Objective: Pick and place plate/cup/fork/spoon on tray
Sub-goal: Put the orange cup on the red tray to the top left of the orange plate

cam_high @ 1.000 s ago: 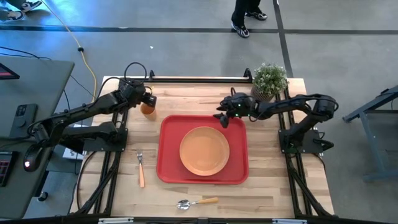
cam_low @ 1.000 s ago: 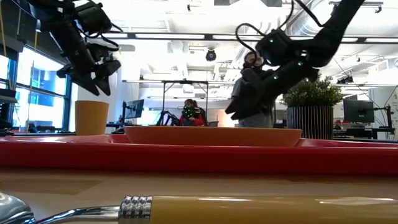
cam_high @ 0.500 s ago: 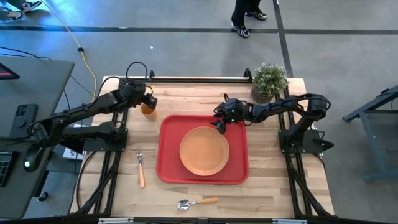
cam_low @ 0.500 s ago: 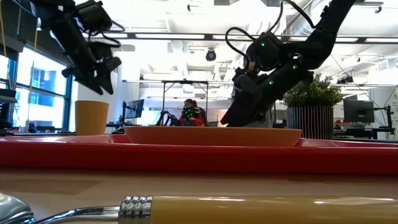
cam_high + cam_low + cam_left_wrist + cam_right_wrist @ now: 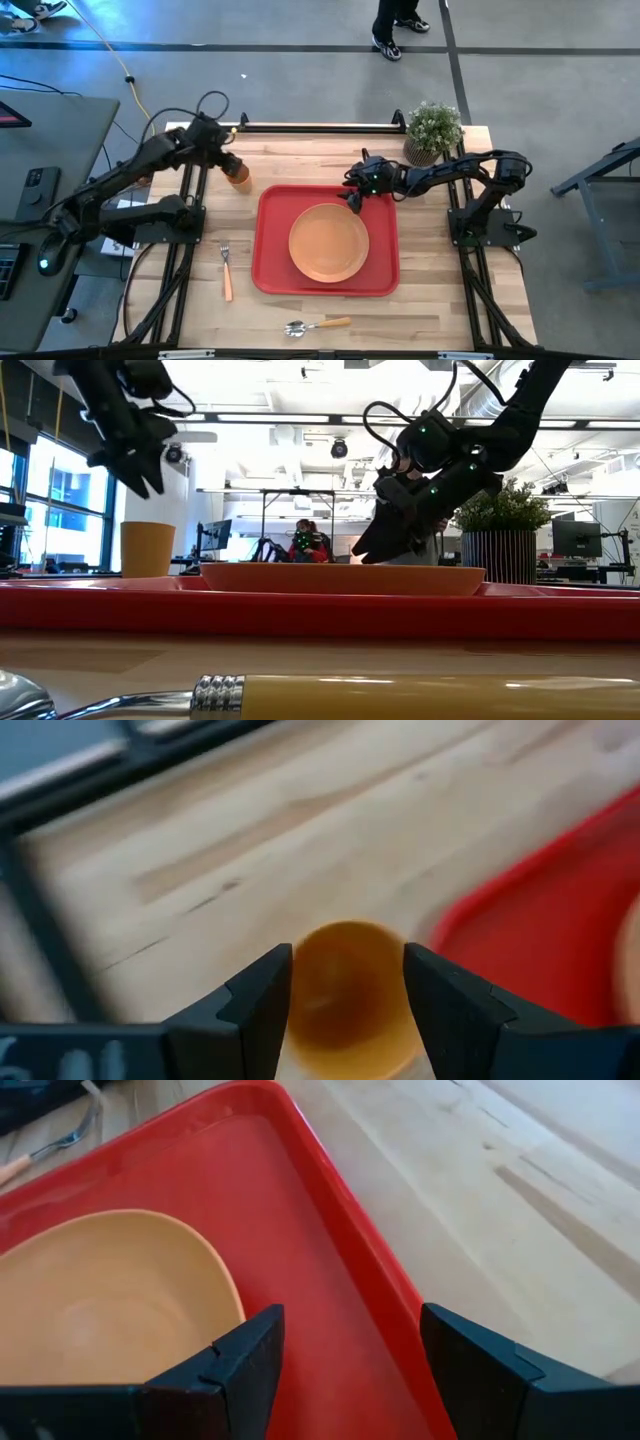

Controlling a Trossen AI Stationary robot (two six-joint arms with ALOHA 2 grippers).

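From overhead I see the plate sitting on the tray, with fork and spoon out on the table. My left wrist cam shows the left pincer open above the cup. Right pincer hangs open over the tray's back edge. No readable labels anywhere.
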